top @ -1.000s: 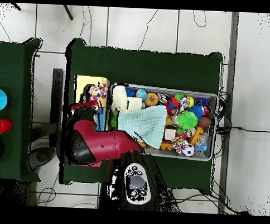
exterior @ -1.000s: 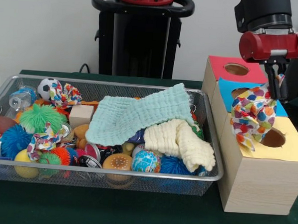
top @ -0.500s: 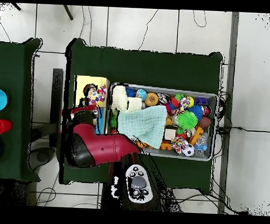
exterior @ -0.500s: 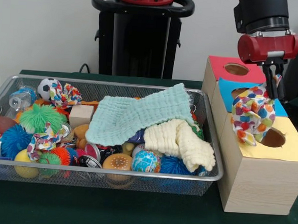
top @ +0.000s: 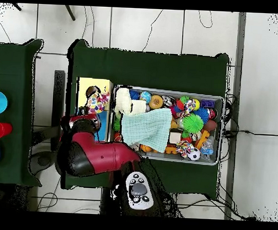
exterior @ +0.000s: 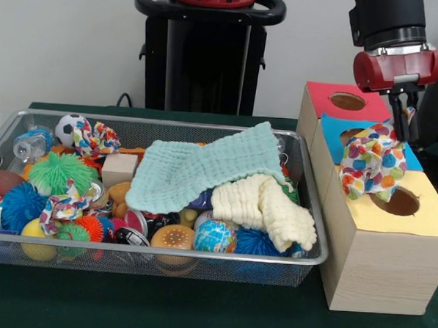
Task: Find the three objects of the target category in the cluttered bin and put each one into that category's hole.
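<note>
the gripper [exterior: 403, 118], pinched shut on a polka-dot cloth bundle [exterior: 373, 166], has carried it slightly back, toward the blue box; release looks near. two bundles remain in the wire basket [exterior: 313, 213].

Pincer [exterior: 402, 124] holds a polka-dot bundle [exterior: 373, 162] beside the yellow box's hole [exterior: 398, 202].

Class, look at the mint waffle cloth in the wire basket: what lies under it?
The mint waffle cloth drapes over a cream waffle cloth, whose front part shows. A dark blue object peeks out at its lower edge; everything else beneath is covered.
</note>
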Controlling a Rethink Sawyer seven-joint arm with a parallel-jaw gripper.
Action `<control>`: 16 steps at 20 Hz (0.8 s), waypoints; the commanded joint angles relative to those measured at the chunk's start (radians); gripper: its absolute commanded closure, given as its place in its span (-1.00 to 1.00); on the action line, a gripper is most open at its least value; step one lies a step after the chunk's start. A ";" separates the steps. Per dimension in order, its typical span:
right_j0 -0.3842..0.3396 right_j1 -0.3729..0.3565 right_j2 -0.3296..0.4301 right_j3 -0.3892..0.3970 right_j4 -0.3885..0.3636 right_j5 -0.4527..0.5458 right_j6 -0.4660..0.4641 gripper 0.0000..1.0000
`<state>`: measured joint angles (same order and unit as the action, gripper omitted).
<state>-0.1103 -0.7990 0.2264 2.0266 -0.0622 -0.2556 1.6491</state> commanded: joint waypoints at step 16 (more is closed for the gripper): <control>0.011 -0.024 0.113 -0.049 0.097 0.106 0.208 1.00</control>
<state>-0.0689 -0.8321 0.2598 2.0263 0.0072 -0.2423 1.6619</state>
